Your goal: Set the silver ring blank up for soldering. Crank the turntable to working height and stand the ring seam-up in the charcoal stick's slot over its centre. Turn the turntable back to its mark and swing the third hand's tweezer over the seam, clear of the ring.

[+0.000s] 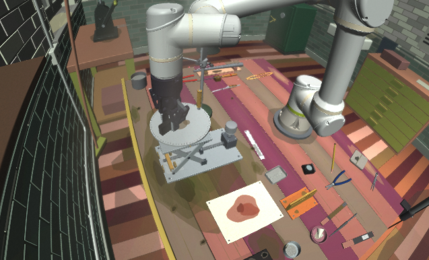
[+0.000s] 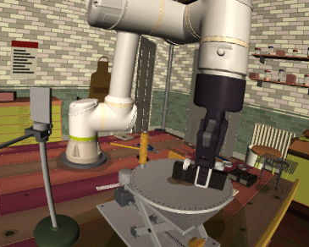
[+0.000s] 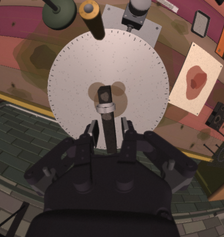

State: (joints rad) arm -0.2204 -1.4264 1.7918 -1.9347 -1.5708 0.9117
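The charcoal stick [image 3: 108, 121] lies on the turntable [image 3: 108, 88], running from its centre toward the near rim, and my gripper [image 3: 109, 129] stands over the stick's near end, open and holding nothing. The silver ring [image 3: 105, 107] stands upright in the stick's slot near the turntable's centre. From the second side camera the stick [image 2: 199, 174] sits on the raised disc [image 2: 181, 189] with my fingers [image 2: 200, 177] straddling it. The third hand's stand [image 1: 202, 84] rises behind the turntable [image 1: 180, 125], its wooden-handled tweezer [image 3: 92, 18] at the far rim.
The scissor-lift base plate [image 1: 198, 158] carries a crank knob [image 1: 231, 127] on its right side. A paper sheet [image 1: 245, 210] with a red stain lies on the bench toward the front. The bench's yellow edge [image 1: 141, 165] runs along the left. Small tools lie scattered to the right.
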